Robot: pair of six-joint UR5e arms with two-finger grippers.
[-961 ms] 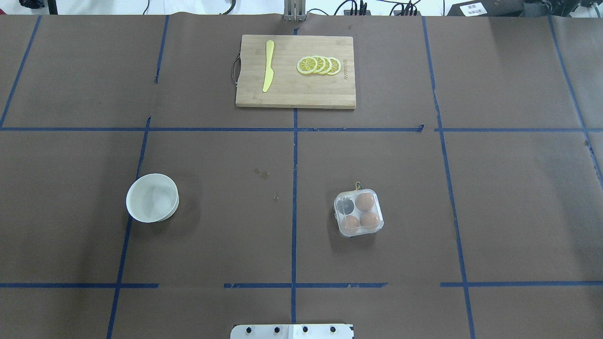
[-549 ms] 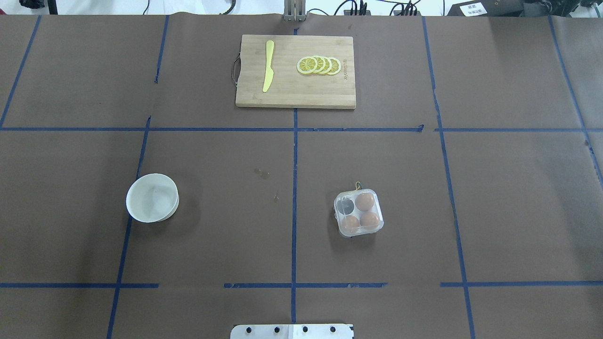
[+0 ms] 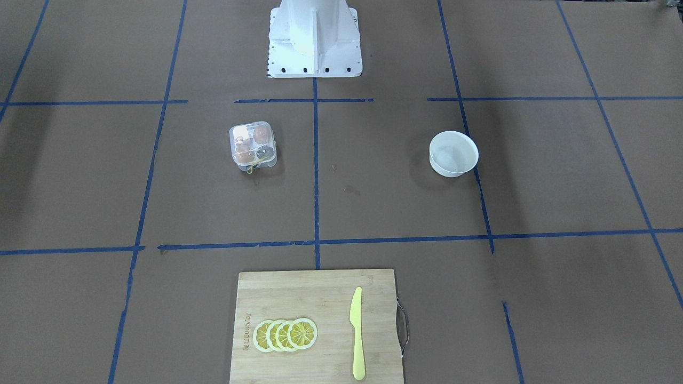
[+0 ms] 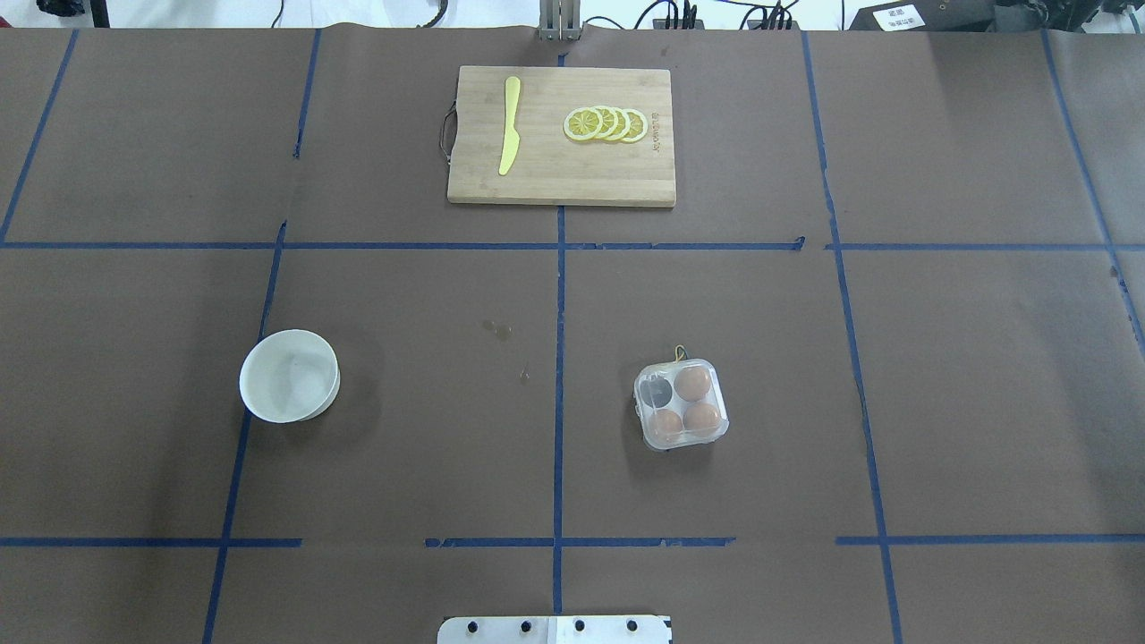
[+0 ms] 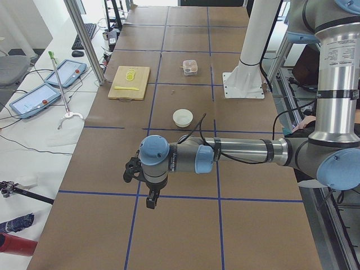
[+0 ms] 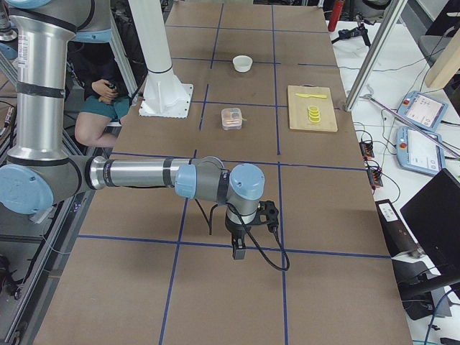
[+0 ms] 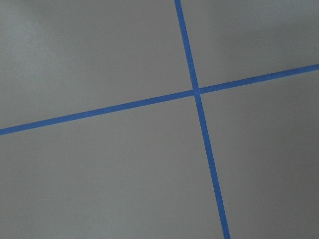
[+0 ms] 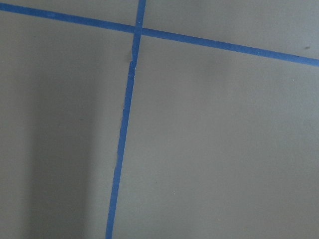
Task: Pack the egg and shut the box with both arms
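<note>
No text can be read. The rectangular light-wood cutting board [image 4: 555, 170] carries a small engraved brand mark [image 4: 656, 132] along its 3 o'clock edge in the overhead view, too small to read. A white paper label [image 4: 897, 18] sits on black equipment beyond the table's 1 o'clock corner, its print blurred.

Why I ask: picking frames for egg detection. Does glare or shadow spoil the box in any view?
Overhead: box sharp, evenly lit, little glare. Front-facing: white glare washes out one robot-side corner of it. Both side views: box tiny, detail lost. Wrist views: box not in frame.
</note>
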